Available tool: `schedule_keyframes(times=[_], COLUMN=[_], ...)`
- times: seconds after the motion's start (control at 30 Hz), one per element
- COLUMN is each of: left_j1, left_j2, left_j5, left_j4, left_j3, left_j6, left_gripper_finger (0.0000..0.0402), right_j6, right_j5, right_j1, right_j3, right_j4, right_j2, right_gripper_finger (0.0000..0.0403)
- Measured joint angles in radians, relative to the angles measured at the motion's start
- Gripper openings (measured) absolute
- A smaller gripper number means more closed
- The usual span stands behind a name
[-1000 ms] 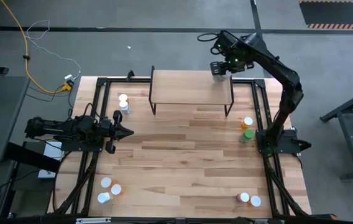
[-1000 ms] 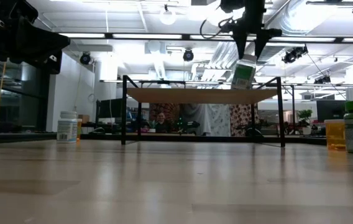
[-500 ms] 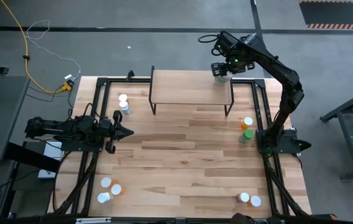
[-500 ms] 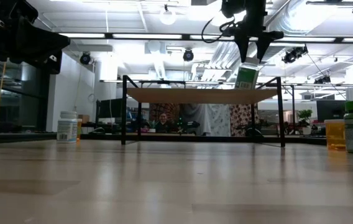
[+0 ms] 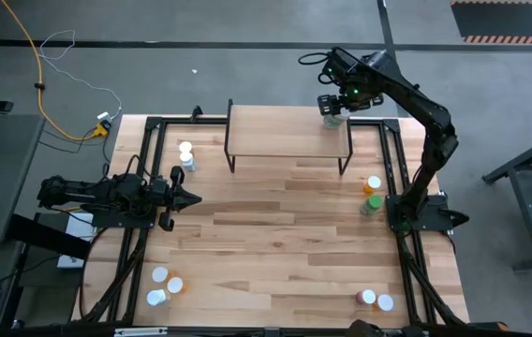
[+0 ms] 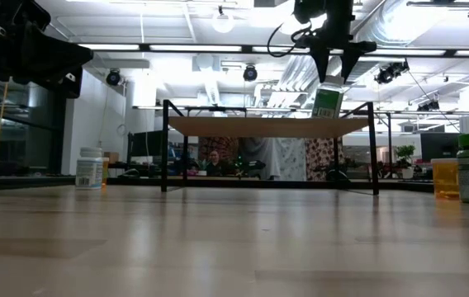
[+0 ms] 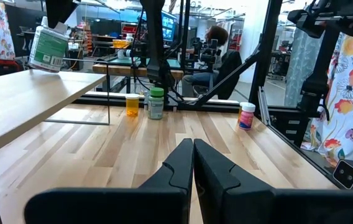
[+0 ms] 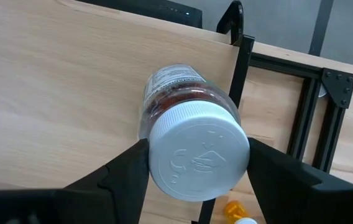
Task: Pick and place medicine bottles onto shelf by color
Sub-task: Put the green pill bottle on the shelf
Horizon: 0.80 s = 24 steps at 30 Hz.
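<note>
My right gripper (image 5: 332, 103) (image 8: 199, 163) stands over the right far corner of the shelf (image 5: 280, 132) (image 6: 251, 125), shut on a white-capped medicine bottle (image 6: 328, 99) (image 8: 192, 121) with a green label. The bottle's base is at the level of the shelf top; whether it rests there I cannot tell. My left gripper (image 5: 194, 197) (image 7: 192, 147) is shut and waits at the table's left side, pointing toward the right. A white bottle (image 5: 186, 154) stands on the table left of the shelf. My right gripper pinches the bottle's white cap (image 8: 198, 155) between its two fingers (image 8: 123, 171), one on each side of the cap's rim. The fingers come from above, pointing down. The bottle hangs below them, slightly tilted, over the shelf's right far corner.
An orange bottle (image 5: 373, 185) and a green one (image 5: 371, 204) stand by the table's right edge. Three bottles (image 5: 163, 285) sit near the left near corner and two (image 5: 376, 300) near the right near corner. The table's middle holds nothing.
My right gripper has come down a little toward the shelf, still shut on the bottle. The bottle has sunk with it and now hangs less tilted, its base down at the shelf top. In the last half second nothing moved.
</note>
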Motion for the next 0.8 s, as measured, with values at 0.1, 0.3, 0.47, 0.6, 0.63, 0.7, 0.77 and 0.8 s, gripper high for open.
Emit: schedule_keyframes(times=[0.1,0.3,0.47,0.6,0.63,0.7,0.77,0.8], left_j1=[0.0,0.0,0.0,0.0,0.0,0.0,0.0,0.0], left_j2=[0.0,0.0,0.0,0.0,0.0,0.0,0.0,0.0], left_j5=[0.0,0.0,0.0,0.0,0.0,0.0,0.0,0.0], left_j4=[0.0,0.0,0.0,0.0,0.0,0.0,0.0,0.0], left_j3=[0.0,0.0,0.0,0.0,0.0,0.0,0.0,0.0], left_j6=[0.0,0.0,0.0,0.0,0.0,0.0,0.0,0.0], left_gripper_finger=[0.0003,0.0003,0.0003,0.0003,0.0003,0.0003,0.0003,0.0003], right_j6=[0.0,0.015,-0.005,-0.057,-0.071,-0.091,-0.109,-0.116], right_j5=[0.0,-0.004,-0.026,-0.03,-0.03,-0.03,-0.026,-0.024], right_j1=[-0.003,-0.011,-0.018,-0.017,-0.017,-0.011,-0.005,-0.003], right_j3=[0.0,0.0,0.0,0.0,0.0,0.0,0.0,0.0], right_j4=[0.0,0.0,0.0,0.0,0.0,0.0,0.0,0.0], right_j2=[0.005,0.005,0.005,0.005,0.005,0.005,0.005,0.005], right_gripper_finger=[0.0235,0.0236,0.0236,0.0236,0.0236,0.0236,0.0236,0.0236])
